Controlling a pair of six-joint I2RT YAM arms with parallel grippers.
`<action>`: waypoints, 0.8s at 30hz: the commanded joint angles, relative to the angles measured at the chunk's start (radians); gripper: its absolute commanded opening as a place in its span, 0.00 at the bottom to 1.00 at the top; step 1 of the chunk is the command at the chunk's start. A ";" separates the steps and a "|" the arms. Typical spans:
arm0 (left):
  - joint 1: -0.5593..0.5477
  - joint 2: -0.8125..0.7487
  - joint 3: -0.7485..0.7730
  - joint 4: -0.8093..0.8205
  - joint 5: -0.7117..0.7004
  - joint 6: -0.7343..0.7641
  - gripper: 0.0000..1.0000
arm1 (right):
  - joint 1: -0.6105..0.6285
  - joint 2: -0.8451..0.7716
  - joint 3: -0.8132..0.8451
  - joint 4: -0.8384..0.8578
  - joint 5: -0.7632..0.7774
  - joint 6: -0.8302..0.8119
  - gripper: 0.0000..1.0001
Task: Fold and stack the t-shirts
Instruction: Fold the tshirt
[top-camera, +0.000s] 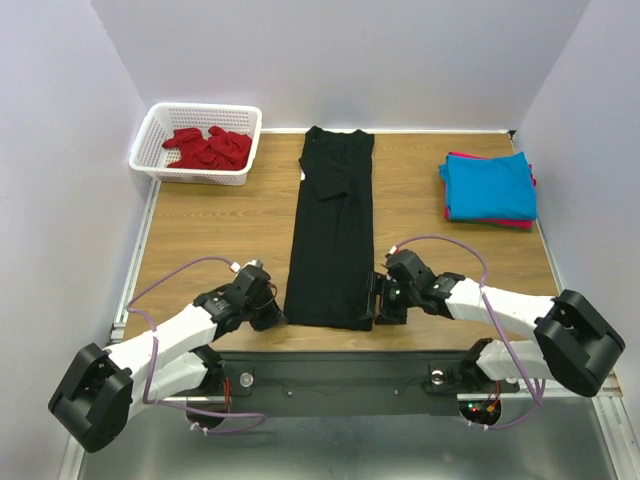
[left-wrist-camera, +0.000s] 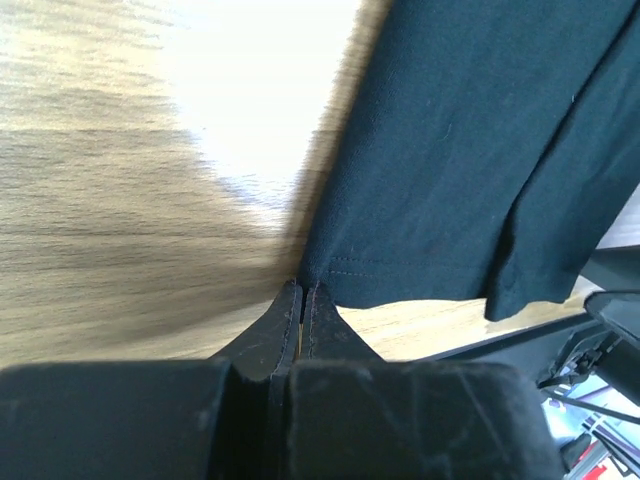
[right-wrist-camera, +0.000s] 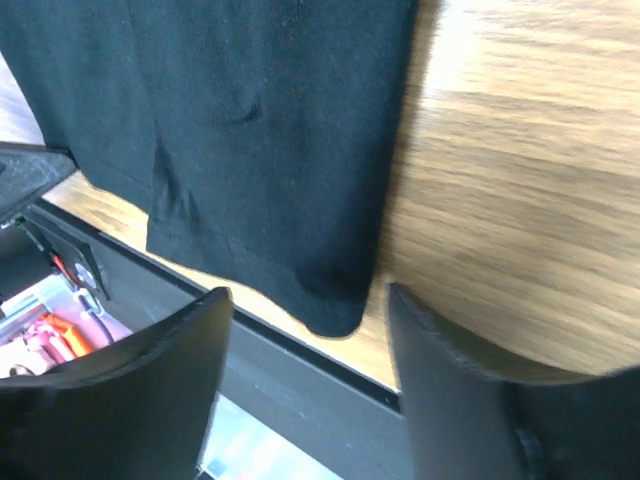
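Note:
The black t-shirt (top-camera: 332, 240) lies flat on the wooden table as a long narrow strip, collar at the far end, hem at the near edge. My left gripper (top-camera: 272, 318) is at the hem's near-left corner; in the left wrist view its jaws (left-wrist-camera: 302, 288) are shut with that corner of the black cloth (left-wrist-camera: 470, 150) pinched at the tips. My right gripper (top-camera: 378, 300) is at the near-right corner. In the right wrist view it (right-wrist-camera: 308, 295) is open, and the corner of the shirt (right-wrist-camera: 230, 120) lies between the jaws, untouched.
A white lattice basket (top-camera: 160, 165) at the far left holds crumpled red shirts (top-camera: 210, 147). A folded turquoise-blue shirt (top-camera: 488, 185) lies on a red one (top-camera: 490, 222) at the far right. The table's near edge and a black rail (right-wrist-camera: 300, 390) run just under the hem.

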 joint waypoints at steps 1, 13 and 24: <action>-0.004 -0.038 -0.068 0.083 0.054 -0.008 0.00 | 0.045 0.047 -0.019 0.040 -0.006 0.033 0.66; -0.004 -0.085 -0.085 0.124 0.056 -0.037 0.00 | 0.049 0.038 0.013 0.030 0.082 0.021 0.11; -0.004 -0.041 0.064 0.193 -0.009 -0.010 0.00 | 0.046 -0.022 0.174 -0.026 0.298 -0.062 0.00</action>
